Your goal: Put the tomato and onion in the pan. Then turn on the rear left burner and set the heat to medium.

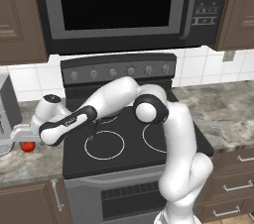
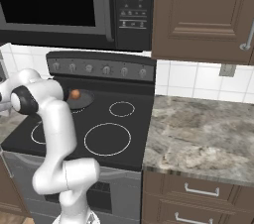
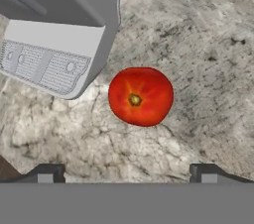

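With the gripper (image 3: 127,174) held wide open and empty above the tomato (image 3: 141,96) on the marble surface (image 3: 208,59) (grey appliance (image 3: 54,44) just beside), a roll-away is risked if descent is off-centre.

We list one arm (image 1: 173,134): glossy white rounded shells, dark joint bands, dark round joint cap beside the stovetop (image 1: 149,158).
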Controlling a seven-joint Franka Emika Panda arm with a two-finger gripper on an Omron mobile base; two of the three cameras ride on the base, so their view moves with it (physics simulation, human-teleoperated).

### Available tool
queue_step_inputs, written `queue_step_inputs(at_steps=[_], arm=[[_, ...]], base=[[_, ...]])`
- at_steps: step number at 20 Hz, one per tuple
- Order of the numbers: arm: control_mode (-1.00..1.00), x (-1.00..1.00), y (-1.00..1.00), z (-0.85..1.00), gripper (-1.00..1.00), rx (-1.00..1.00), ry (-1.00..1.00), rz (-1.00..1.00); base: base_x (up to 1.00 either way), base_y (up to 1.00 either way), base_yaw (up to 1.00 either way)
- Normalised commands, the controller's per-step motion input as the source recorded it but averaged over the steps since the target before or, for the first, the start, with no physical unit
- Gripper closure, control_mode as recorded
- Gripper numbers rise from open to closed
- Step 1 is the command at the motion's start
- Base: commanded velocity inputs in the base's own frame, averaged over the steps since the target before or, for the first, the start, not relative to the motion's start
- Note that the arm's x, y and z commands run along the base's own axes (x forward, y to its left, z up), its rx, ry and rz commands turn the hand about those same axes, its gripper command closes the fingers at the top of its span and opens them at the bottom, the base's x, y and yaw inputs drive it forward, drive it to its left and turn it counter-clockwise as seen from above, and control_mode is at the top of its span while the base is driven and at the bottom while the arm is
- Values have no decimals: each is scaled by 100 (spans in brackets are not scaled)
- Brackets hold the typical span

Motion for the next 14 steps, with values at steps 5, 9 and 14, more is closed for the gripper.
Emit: queue_step_inputs(at_steps=[5,9,14], arm=[[-100,21,0,-20,-100,0,0,0],[-100,19,1,-17,-100,0,0,0],[-100,20,4,-17,-100,-1,0,0]], base=[[0,0,0],[0,0,0],[0,0,0]])
